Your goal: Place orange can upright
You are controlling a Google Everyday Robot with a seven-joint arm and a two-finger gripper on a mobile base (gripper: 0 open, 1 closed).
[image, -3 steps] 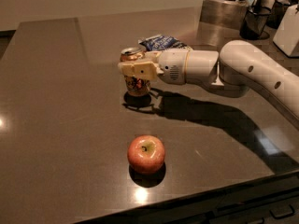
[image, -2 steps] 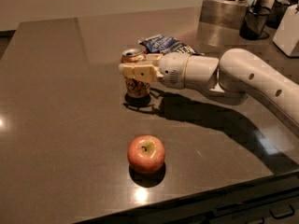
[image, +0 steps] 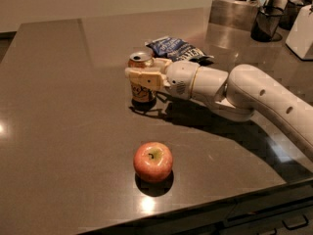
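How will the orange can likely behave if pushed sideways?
The orange can stands upright on a narrow base, so a high push probably tips it. Its round body would then likely roll on the smooth table. The gripper is at its middle.

Worktop: a dark brown, smooth, polished surface is shown, marked by lamp glints and soft reflections.
Orange can: thin metal is seen, with a bright silver top and a glossy printed body.
Gripper: placed at the orange can, left of the worktop's middle; cream, matt, hard plastic is shown.
Arm: a smooth white moulded shell with a satin sheen is seen.
Apple: smooth, waxy skin with a slight gloss.
Snack bag: crinkled dark blue film, shiny on the creases.
Box: brushed metal, dully shining.
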